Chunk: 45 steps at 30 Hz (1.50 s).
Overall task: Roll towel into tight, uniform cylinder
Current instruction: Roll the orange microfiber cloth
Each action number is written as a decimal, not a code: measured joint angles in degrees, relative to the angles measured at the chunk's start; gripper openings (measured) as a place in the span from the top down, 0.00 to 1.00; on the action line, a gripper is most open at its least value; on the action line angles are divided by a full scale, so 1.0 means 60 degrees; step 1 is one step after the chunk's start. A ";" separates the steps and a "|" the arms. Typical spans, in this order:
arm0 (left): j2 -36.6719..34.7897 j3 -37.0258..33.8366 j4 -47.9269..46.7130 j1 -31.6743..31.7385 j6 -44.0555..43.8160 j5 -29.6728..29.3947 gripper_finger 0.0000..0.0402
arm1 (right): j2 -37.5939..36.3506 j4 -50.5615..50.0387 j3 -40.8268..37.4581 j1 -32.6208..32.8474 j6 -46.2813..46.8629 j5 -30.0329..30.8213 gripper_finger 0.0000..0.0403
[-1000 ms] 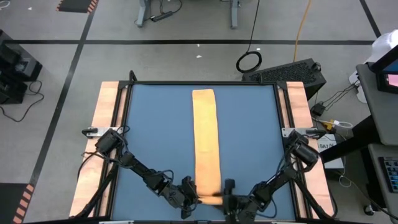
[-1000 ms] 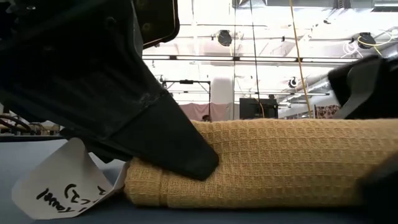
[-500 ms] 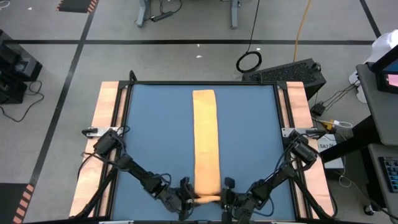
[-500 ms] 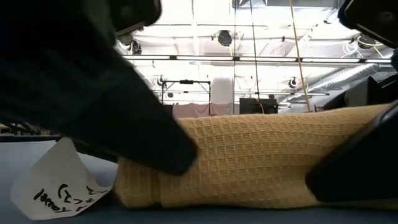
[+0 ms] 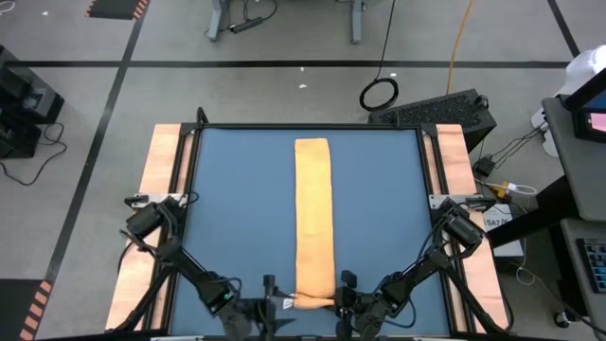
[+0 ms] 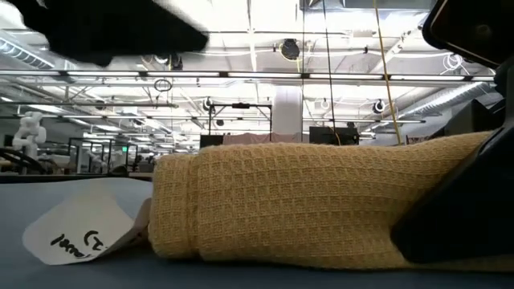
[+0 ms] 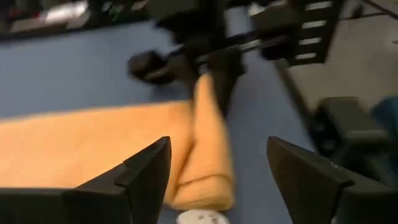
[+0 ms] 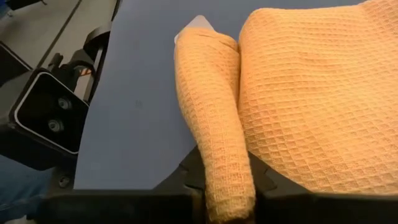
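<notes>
Between our right gripper's (image 8: pixel 227 202) clamped jaws: rolled end of the towel (image 5: pixel 314 223) | ahead: flat strip | left gripper (image 7: pixel 214 171) gapes empty beside the roll | we regrip left, roll both ends evenly.

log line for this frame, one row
towel: near end folded into first roll | right gripper: shut on roll | left gripper: open, off towel | tag: on mat

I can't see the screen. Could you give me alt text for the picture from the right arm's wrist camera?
An orange-yellow towel lies on a blue table, its near edge rolled into a small tube. The right tool is shut on that roll's end. A white tag peeks out at the roll's far end.
</notes>
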 joint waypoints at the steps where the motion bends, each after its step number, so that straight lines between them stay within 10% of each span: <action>1: 0.0088 0.0000 0.0370 -0.0063 0.0333 0.0034 0.33 | 0.0000 0.0000 0.0000 -0.0004 -0.0004 -0.0007 0.91; 29: 0.1622 0.0251 0.1433 0.0381 0.2795 0.0601 0.35 | 0.0025 0.0127 -0.0018 -0.0153 0.0197 -0.0136 0.91; 37: 0.1619 0.0251 0.1011 0.0593 0.1638 0.0492 0.51 | 0.0029 0.0146 -0.0018 -0.0153 0.0211 -0.0134 0.91; 45: 0.1611 0.0251 0.0962 0.0833 -0.0017 0.0597 0.87 | 0.0028 0.0174 -0.0018 -0.0096 -0.0227 0.0081 0.90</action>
